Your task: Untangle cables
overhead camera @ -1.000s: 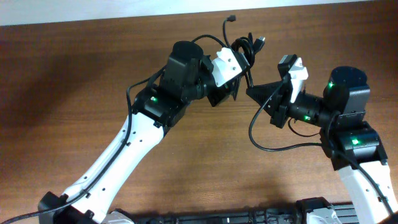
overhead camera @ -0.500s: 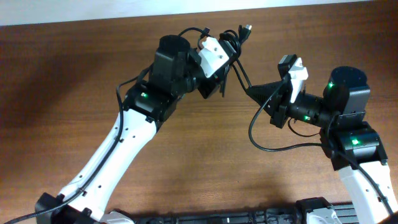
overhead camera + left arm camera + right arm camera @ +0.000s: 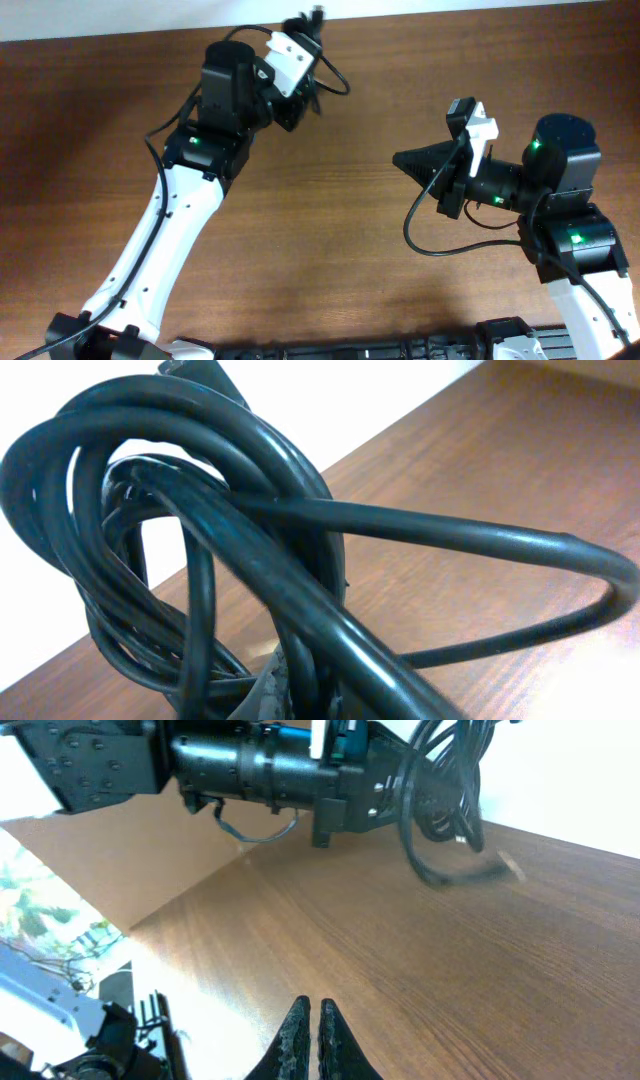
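Note:
My left gripper (image 3: pixel 306 94) hangs near the table's far edge, shut on a bundle of thin black cables (image 3: pixel 328 72). One plug end (image 3: pixel 316 14) sticks up past the edge. In the left wrist view the cables (image 3: pixel 250 510) fill the frame as tangled loops, pinched between the fingertips (image 3: pixel 350 685) at the bottom. One long loop (image 3: pixel 560 550) bows out to the right over the wood. My right gripper (image 3: pixel 398 158) points left, shut and empty, well apart from the bundle. From the right wrist, its closed tips (image 3: pixel 310 1007) hover over bare wood, with the cables (image 3: pixel 445 790) dangling far ahead.
The brown table ends at a white wall edge (image 3: pixel 450 8) along the far side. A thicker black wire (image 3: pixel 420 225) of the right arm loops below its wrist. The left arm's body (image 3: pixel 270 765) spans the top of the right wrist view.
The left arm has swung up and left toward the far edge with the bundle. The strand that reached the right gripper's tip has come away. The right gripper stays shut and has barely moved.

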Robot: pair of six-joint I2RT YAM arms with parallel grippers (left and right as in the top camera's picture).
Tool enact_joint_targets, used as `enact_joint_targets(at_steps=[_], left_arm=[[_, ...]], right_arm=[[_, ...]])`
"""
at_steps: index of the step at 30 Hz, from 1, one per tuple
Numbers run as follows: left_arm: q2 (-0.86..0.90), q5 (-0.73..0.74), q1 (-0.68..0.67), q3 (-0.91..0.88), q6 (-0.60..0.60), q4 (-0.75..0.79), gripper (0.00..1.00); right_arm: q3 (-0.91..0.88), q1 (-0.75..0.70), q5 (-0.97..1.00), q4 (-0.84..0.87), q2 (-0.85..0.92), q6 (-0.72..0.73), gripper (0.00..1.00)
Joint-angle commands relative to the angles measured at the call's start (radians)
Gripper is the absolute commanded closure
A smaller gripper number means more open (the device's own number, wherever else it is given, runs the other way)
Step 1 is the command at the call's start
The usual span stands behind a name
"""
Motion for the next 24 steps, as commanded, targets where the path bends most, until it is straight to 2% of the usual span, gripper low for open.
enact_joint_targets(at_steps=[1, 4, 5, 7, 8, 14, 17, 20, 24], left_arm=[[-0.014, -0.033, -0.006, 0.005, -0.013, 0.010, 1.00], [-0.014, 0.021, -0.006, 0.005, -0.013, 0.007, 1.00], [-0.016, 0.074, -0.006, 0.005, -0.013, 0.002, 1.00], [-0.016, 0.180, -0.006, 0.005, -0.013, -0.008, 1.00], [-0.016, 0.252, -0.005, 0.005, -0.013, -0.008, 1.00], [-0.018, 0.821, 0.097, 0.005, -0.013, 0.002, 1.00], [-0.018, 1.017, 0.161, 0.005, -0.013, 0.003, 1.00], [-0.018, 1.294, 0.212, 0.005, -0.012, 0.053, 1.00], [-0.019, 1.302, 0.212, 0.005, -0.020, 0.066, 1.00]], right_arm=[[0.017, 0.007, -0.035, 0.002, -0.005, 0.005, 0.96], [0.017, 0.007, -0.034, 0.004, -0.005, 0.005, 0.96], [0.017, 0.007, -0.019, 0.003, -0.004, 0.005, 0.91], [0.017, 0.007, 0.050, 0.003, -0.004, 0.005, 0.65], [0.017, 0.007, 0.092, 0.003, -0.004, 0.005, 0.57], [0.017, 0.007, 0.429, 0.003, -0.004, 0.005, 0.28], [0.017, 0.007, 0.460, 0.003, -0.004, 0.005, 0.21], [0.017, 0.007, 0.443, 0.003, -0.004, 0.006, 0.21], [0.017, 0.007, 0.306, 0.004, -0.004, 0.032, 0.21]])
